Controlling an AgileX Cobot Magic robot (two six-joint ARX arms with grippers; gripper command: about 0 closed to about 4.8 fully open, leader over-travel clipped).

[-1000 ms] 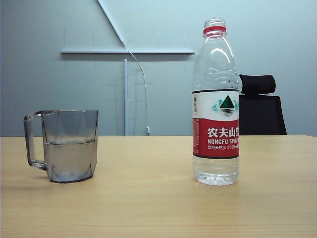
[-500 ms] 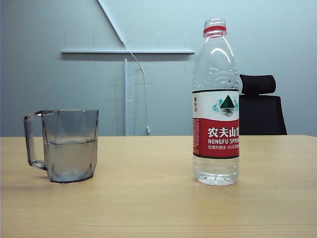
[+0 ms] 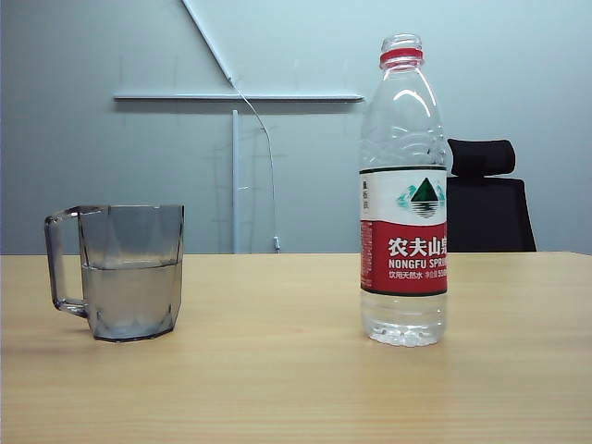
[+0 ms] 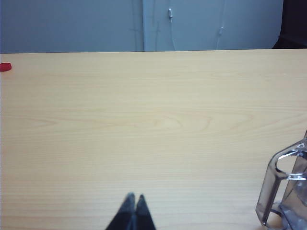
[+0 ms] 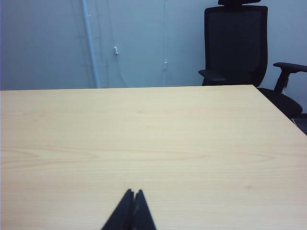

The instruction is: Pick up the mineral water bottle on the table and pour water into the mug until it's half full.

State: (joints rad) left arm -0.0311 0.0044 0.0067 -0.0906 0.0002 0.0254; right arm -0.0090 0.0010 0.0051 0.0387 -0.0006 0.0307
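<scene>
Both tools, left (image 4: 134, 197) and right (image 5: 134, 192), closed, empty, over bare table (image 3: 296, 379), black chair (image 5: 236, 43) behind.

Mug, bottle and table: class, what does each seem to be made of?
Mug: smoky-grey see-through plastic, likely; faceted walls, water visible inside.
Bottle: thin clear plastic, glossy highlights, printed label.
Table: light wood-grain surface, matte; solid wood or laminate unclear.
</scene>
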